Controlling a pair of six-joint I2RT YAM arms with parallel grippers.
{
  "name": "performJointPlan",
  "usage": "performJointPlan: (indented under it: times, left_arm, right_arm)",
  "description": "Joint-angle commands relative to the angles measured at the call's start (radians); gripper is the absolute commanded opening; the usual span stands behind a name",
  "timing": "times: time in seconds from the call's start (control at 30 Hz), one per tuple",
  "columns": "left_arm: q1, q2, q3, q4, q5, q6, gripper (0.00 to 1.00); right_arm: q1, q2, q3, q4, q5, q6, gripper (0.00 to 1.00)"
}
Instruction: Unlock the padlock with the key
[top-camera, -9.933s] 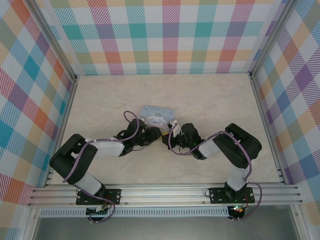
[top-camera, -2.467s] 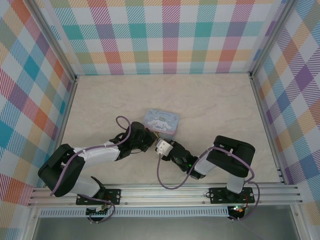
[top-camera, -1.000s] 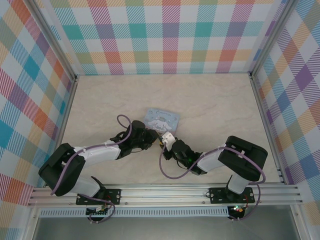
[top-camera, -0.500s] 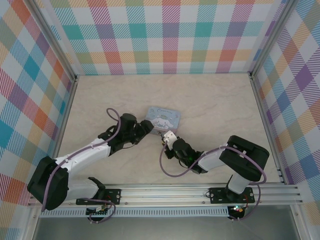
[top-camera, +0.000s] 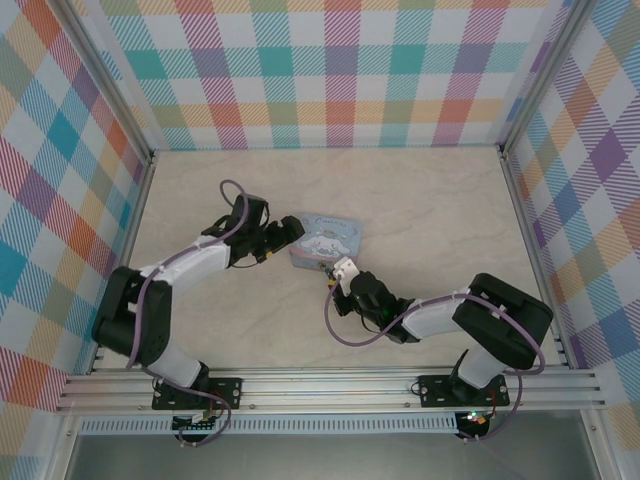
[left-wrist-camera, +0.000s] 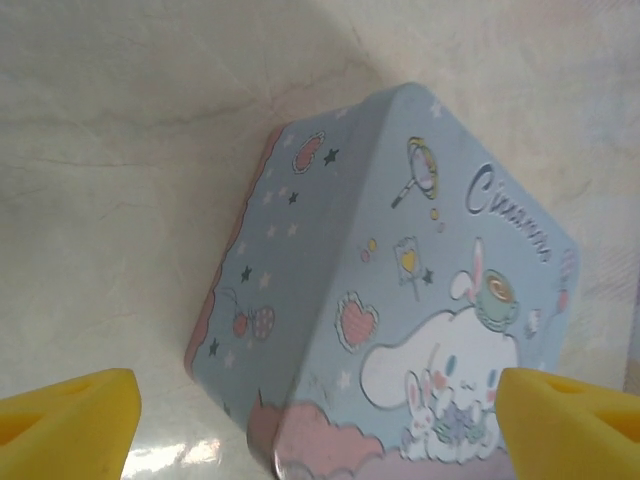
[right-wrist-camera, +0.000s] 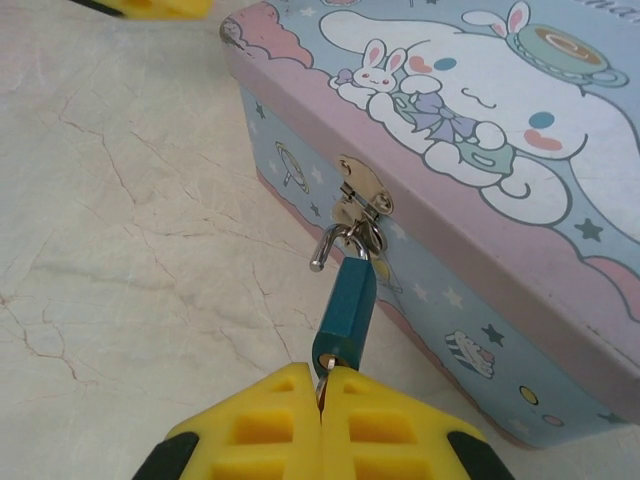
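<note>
Eyes on the padlock: a tiny thing with a dark blue-teal body and a thin silver shackle. It hangs from the small metal hasp on the front wall of the tin, at the pink rim of the lid. Its long axis runs nearly straight up and down the right wrist view, with the shackle end at 12 o'clock, tipped a touch toward 1, and the keyhole end down at 6. One leg of the shackle sits out to the side of the body, its tip hanging free at about 10 o'clock, so the lock looks sprung.

At the bottom of the body a sliver of the key pokes out, and the right claw is pinched tight on it, yellow fingers pressed flat together.

The tin is pale blue with a white cartoon dog, stars and a pink border, and lies flat on the marbled table. From above, the tin sits near the middle of the table, and the lock is too small to make out. The right claw comes in at the tin's 5 o'clock.

The left claw is at the tin's 9 o'clock, spread wide. In its own wrist view the two yellow fingertips sit at the bottom corners, holding nothing, with the tin ahead of them.
</note>
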Motion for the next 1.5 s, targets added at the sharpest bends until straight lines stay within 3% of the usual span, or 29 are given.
performJointPlan:
  times: [0.0, 0.1, 0.5, 1.0, 1.47]
  left_arm:
    - [0.008, 0.068, 0.065, -0.026, 0.046, 0.080, 0.86]
    - [0.008, 0.120, 0.088, -0.027, 0.031, 0.096, 0.78]
    - [0.008, 0.111, -0.062, 0.000, -0.044, 0.086, 0.68]
    - [0.003, -0.076, -0.317, 0.059, -0.069, -0.028, 0.67]
    - [-0.077, -0.136, -0.370, 0.085, -0.094, -0.103, 0.67]
  right_arm:
    - [-0.016, -0.023, 0.022, -0.051, -0.036, 0.053, 0.00]
    - [-0.032, -0.039, 0.025, -0.089, -0.065, 0.082, 0.00]
    - [-0.120, -0.106, -0.016, -0.112, -0.214, 0.245, 0.00]
    - [-0.246, -0.108, -0.040, -0.139, -0.425, 0.386, 0.00]
    - [-0.371, -0.023, -0.004, -0.245, -0.619, 0.472, 0.00]
